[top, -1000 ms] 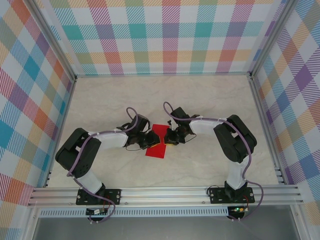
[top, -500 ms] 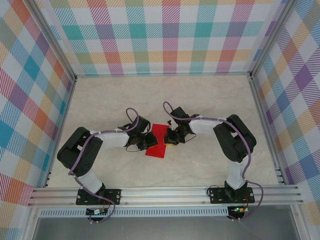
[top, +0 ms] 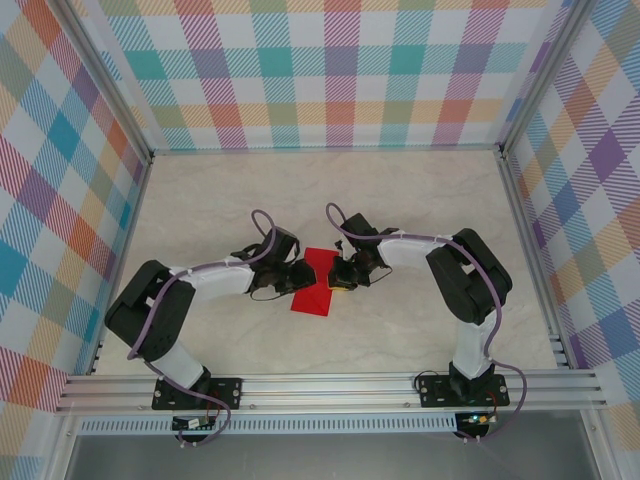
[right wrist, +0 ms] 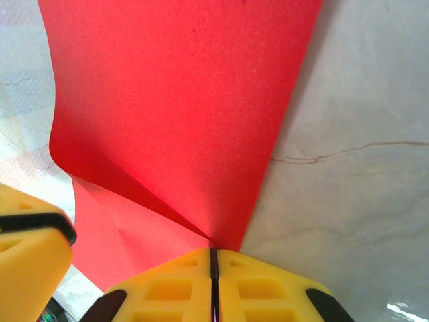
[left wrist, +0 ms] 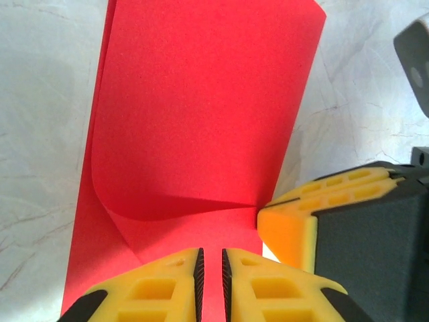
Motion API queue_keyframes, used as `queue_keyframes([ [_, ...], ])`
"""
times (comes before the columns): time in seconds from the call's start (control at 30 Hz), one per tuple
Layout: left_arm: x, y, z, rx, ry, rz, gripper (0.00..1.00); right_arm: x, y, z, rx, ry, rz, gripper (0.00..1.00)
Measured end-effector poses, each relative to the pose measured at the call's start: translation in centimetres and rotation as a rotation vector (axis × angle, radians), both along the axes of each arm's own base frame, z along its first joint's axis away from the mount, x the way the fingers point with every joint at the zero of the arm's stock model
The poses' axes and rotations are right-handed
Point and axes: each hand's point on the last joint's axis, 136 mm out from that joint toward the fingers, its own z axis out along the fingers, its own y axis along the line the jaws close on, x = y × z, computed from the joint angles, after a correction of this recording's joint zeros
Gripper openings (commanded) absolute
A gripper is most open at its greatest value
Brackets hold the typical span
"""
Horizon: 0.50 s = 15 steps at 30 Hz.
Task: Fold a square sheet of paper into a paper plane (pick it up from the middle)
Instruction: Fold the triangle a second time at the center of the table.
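Paper (top: 316, 287), red, partly folded, lies mid-table (top: 420, 200) between both grippers. Upper flap curls up over the bottom layer; the fold is soft, not pressed flat.

Left gripper (top: 297, 279) at the paper's 9 o'clock edge. Jaws nearly together with a thin slit, red showing through it; can't tell if it grips.

Right gripper (top: 339, 282) at 3 o'clock. Jaws fully closed, pinching the paper where the flap meets the lower layer.

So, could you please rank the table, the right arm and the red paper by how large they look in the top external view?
Largest to smallest:
1. table
2. right arm
3. red paper
None look close.
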Motion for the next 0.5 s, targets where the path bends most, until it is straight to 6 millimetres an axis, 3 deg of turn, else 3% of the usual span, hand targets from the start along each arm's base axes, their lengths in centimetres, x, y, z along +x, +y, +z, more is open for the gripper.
queue_keyframes([
  [0.23, 0.6, 1.6, -2.1, 0.113, 0.011, 0.050, 0.17, 0.0, 0.0, -0.1, -0.002, 0.004, 0.000, 0.08],
  [0.5, 1.0, 2.2, -2.1, 0.154, -0.005, 0.100, 0.17, 0.0, 0.0, -0.1, -0.010, 0.013, 0.000, 0.08],
])
